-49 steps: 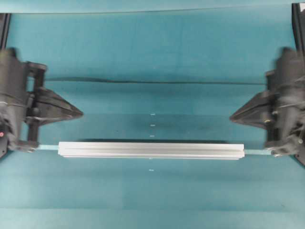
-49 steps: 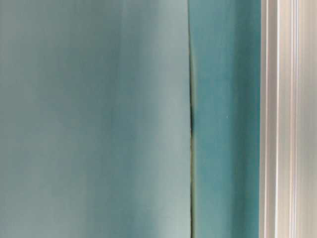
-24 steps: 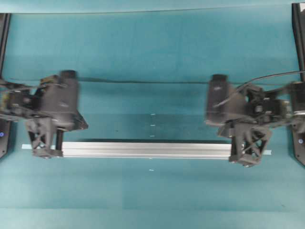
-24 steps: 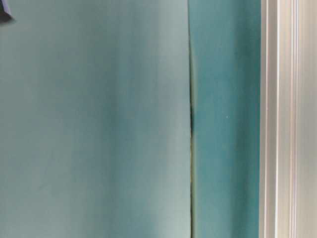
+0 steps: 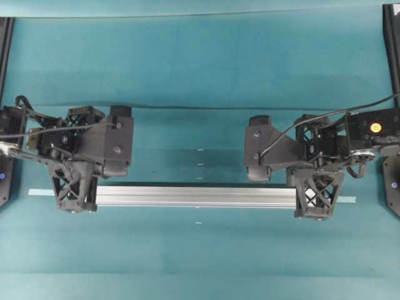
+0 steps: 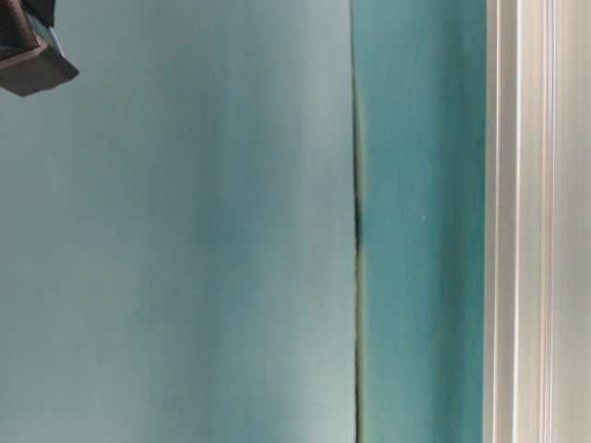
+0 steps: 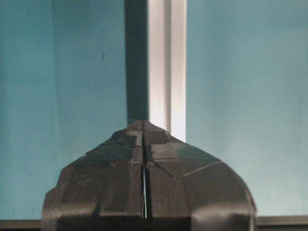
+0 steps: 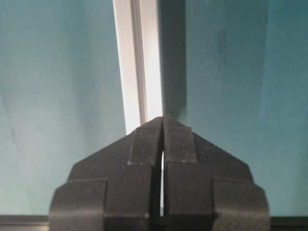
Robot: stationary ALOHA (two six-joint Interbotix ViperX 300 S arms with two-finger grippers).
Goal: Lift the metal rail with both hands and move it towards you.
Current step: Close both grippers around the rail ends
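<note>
Both arms have swung in from the frame's sides. Now the left gripper [image 5: 75, 194] sits over the left end of the metal rail [image 5: 197, 195], and the right gripper [image 5: 319, 197] sits over the right end. Each has its fingers pressed together, holding nothing. That rail lies flat across the middle of the teal table [image 5: 200, 62].

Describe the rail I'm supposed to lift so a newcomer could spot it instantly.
On the teal table mat, look between the two black grippers. The long silver grooved aluminium rail lies crosswise there. Unlike the thin pale-green tape strip poking out past its ends, it is thick, shiny and ridged.
</note>
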